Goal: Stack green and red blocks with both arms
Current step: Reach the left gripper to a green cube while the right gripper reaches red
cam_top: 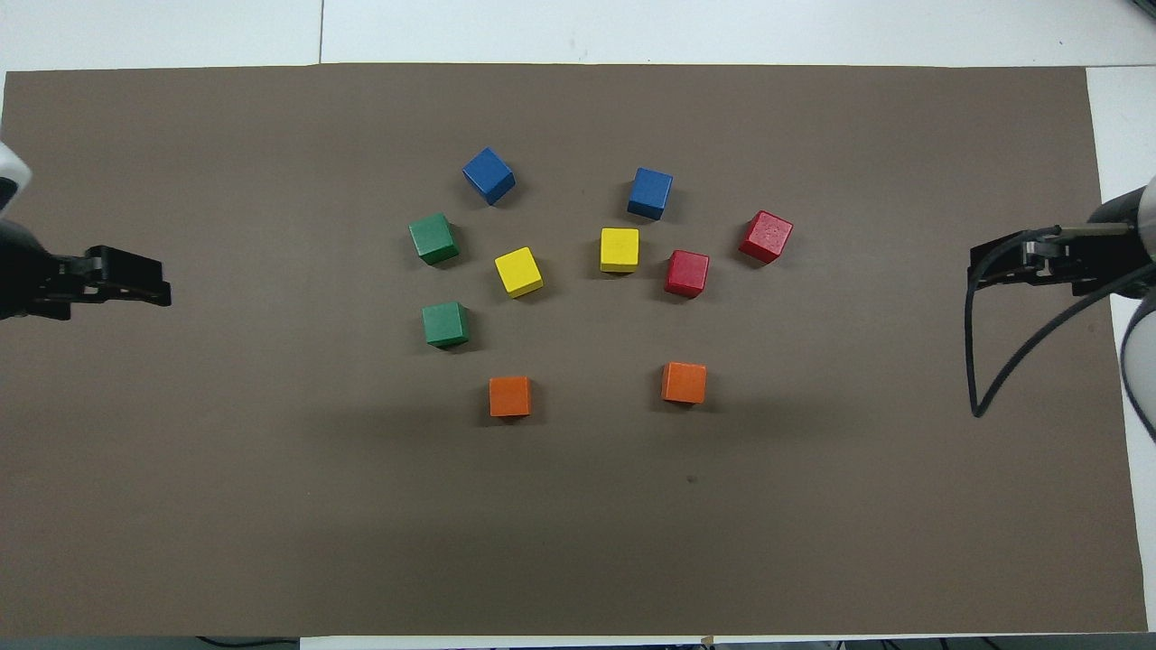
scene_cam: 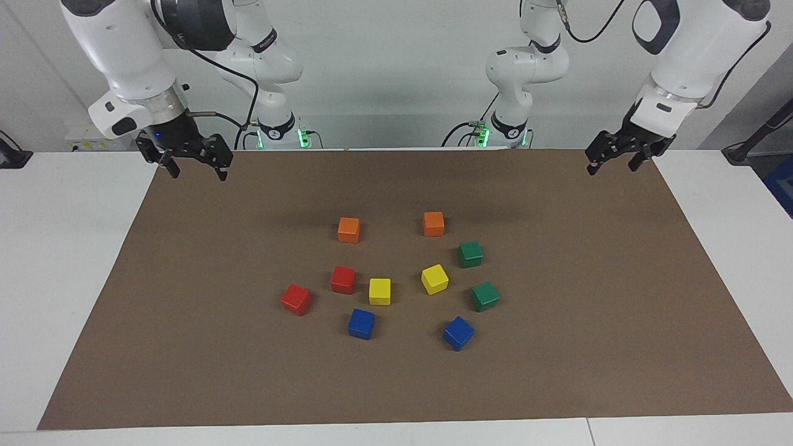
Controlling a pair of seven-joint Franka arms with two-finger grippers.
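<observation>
A brown mat (scene_cam: 557, 347) covers most of a white table (scene_cam: 62, 260). Six cubes outside the task sit on it: two orange cubes (scene_cam: 349, 230) (scene_cam: 433, 223) side by side, apart; two yellow cubes (scene_cam: 380, 291) (scene_cam: 434, 279) at about 6 o'clock from them in the facing view; and two blue cubes (scene_cam: 361, 324) (scene_cam: 458, 333) at 6 o'clock again, farthest from the robots. None touch

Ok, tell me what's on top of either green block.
Nothing: both green blocks sit alone on the brown mat with bare tops. Their undersides are hidden.
</observation>
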